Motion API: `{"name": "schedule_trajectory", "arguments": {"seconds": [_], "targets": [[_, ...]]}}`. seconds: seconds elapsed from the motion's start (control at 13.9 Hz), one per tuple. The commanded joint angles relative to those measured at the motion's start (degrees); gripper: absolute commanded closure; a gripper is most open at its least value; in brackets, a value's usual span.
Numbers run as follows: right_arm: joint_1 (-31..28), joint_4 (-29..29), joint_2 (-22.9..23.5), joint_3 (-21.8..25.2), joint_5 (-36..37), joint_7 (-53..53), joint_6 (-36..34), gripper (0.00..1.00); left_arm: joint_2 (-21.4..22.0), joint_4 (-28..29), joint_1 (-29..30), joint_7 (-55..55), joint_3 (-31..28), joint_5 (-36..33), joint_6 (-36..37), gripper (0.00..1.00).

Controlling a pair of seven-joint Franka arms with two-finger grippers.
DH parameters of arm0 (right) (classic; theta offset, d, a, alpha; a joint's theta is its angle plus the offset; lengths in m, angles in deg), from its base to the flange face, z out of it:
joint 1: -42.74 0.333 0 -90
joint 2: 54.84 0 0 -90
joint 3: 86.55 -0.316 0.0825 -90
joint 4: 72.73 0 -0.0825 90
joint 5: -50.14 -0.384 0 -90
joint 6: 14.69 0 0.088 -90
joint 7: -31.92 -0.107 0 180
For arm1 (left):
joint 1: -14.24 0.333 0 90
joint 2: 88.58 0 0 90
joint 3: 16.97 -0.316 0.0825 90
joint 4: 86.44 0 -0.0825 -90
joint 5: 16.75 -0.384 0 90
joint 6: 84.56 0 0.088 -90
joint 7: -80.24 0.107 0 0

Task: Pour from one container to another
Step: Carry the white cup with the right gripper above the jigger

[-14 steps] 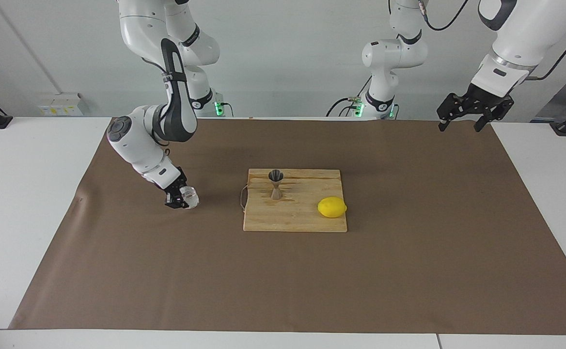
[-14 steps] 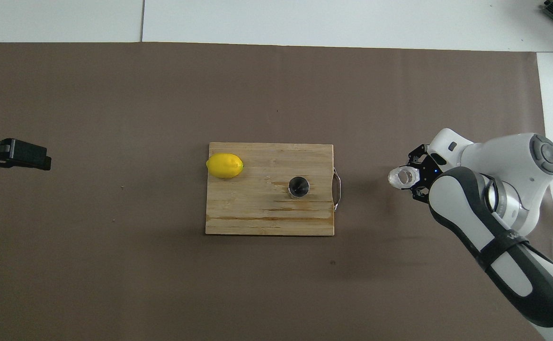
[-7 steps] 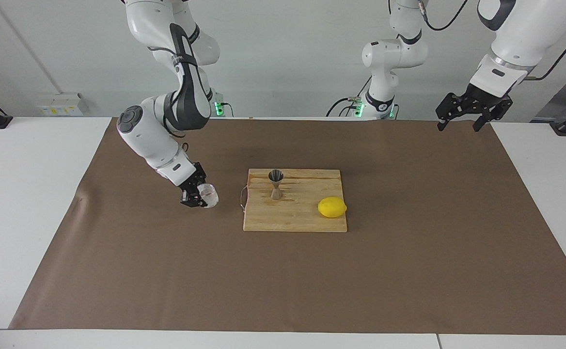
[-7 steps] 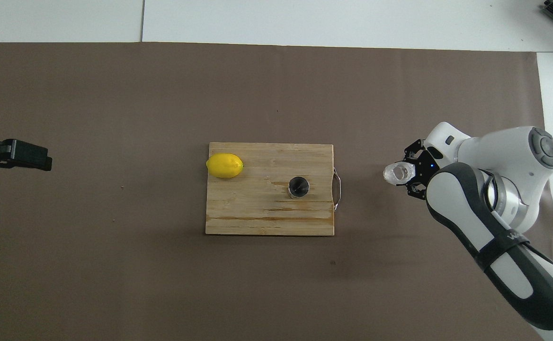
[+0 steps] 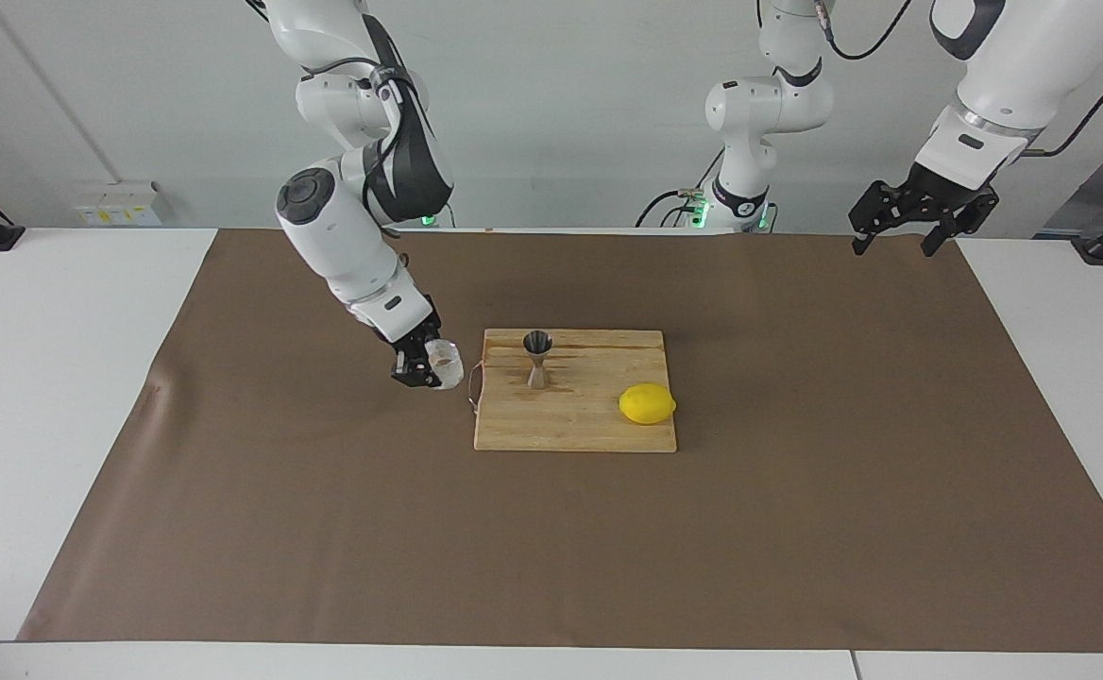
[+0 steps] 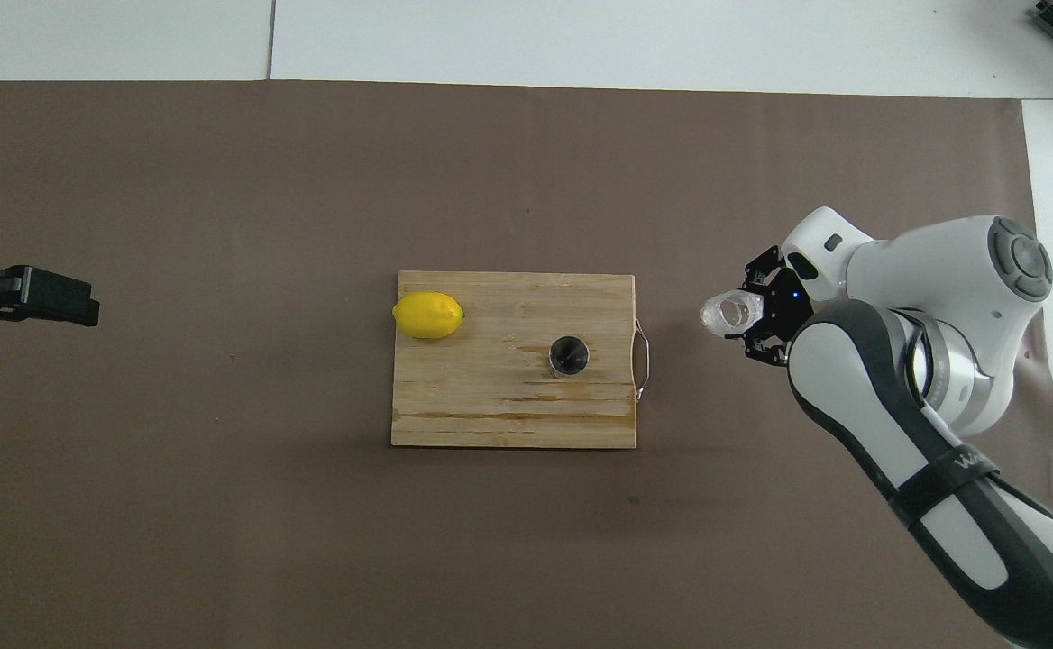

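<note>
Two grippers, one glass cup, one jigger, one board, one lemon, listed as the facing view runs.

Right gripper (image 5: 427, 370): clamped on the clear glass cup (image 5: 445, 365), which sits between its fingertips, tilted, raised over the brown mat (image 5: 325, 529) just beside the handle end of the wooden cutting board (image 5: 575, 430), toward the right arm's end of the table.

Metal jigger (image 5: 537, 358): upright on the board, near its handle end and about midway between its long edges; apart from the cup, not touching it.

Lemon (image 5: 647, 404): on the board's corner toward the left arm's end, farther from the robots than the jigger.

Left gripper (image 5: 903, 227): fingers spread, holding nothing, waiting over the mat's corner at the left arm's end.
</note>
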Motion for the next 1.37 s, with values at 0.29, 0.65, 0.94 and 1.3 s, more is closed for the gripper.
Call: {"name": "schedule_trajectory", "arguments": {"seconds": [0.29, 0.65, 0.94, 1.3], "targets": [[5.7, 5.5, 0.8, -0.2, 9.1, -10.1, -2.5, 0.91, 0.9, 0.6, 1.0, 0.6, 0.5, 0.9, 0.6, 0.00], [9.8, 6.4, 1.1, -0.2, 15.5, -13.2, -2.8, 0.95, 0.9, 0.6, 1.0, 0.6, 0.5, 0.9, 0.6, 0.00], [13.1, 6.6, 1.6, -0.2, 22.1, -13.3, -3.4, 0.95, 0.9, 0.6, 1.0, 0.6, 0.5, 0.9, 0.6, 0.00], [16.1, 5.1, 3.0, -0.8, 28.2, -8.8, -3.8, 1.00, 0.9, 0.6, 1.0, 0.6, 0.5, 0.9, 0.6, 0.00]]}}
